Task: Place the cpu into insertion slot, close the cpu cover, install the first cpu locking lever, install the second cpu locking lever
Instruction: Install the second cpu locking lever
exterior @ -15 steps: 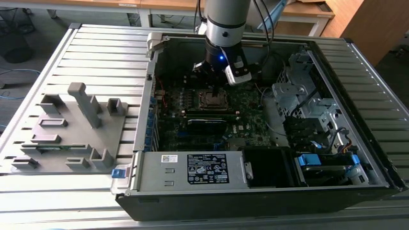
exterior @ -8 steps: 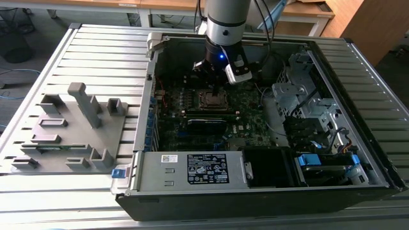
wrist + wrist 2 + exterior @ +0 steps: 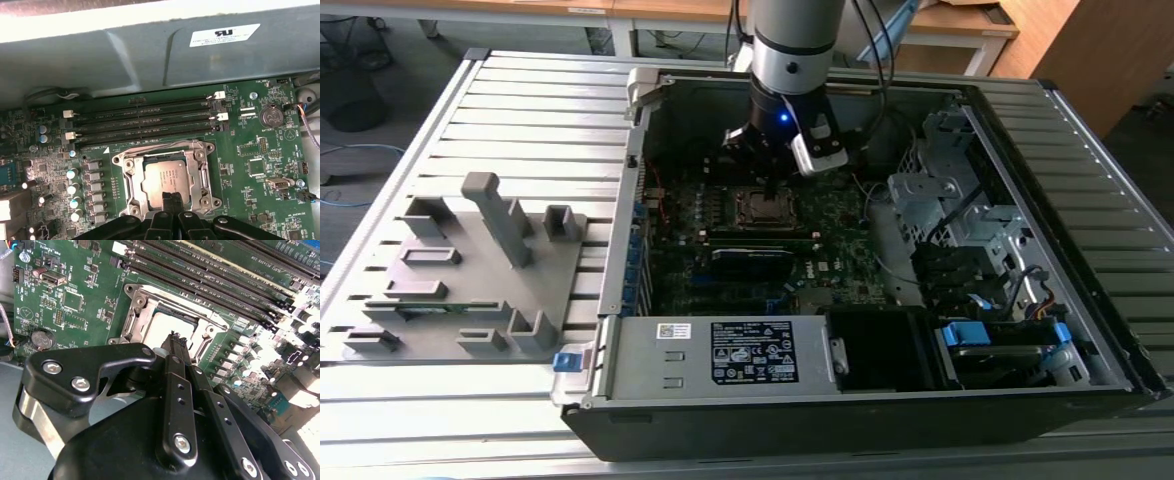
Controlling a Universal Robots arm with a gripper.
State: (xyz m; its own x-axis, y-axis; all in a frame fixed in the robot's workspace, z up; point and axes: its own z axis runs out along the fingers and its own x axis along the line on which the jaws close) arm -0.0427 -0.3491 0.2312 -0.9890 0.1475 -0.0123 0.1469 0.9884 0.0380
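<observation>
Your black two-fingered pincer [image 3: 168, 199] hangs just above the small square grey-silver cpu [image 3: 166, 180], fingers pressed together with nothing between them. The chip already lies in the square dark insertion slot with its thin silver rim [image 3: 131, 320], and the thin silver cpu cover frame [image 3: 129, 172] appears closed around it. In the exterior view the grey arm [image 3: 790, 50] drops almost straight down into the open black computer case [image 3: 854, 420], wrist vertical over the green motherboard [image 3: 250, 160]. Judged from here, pressing down off-centre could scrape the chip's lid or tilt it in its seat
</observation>
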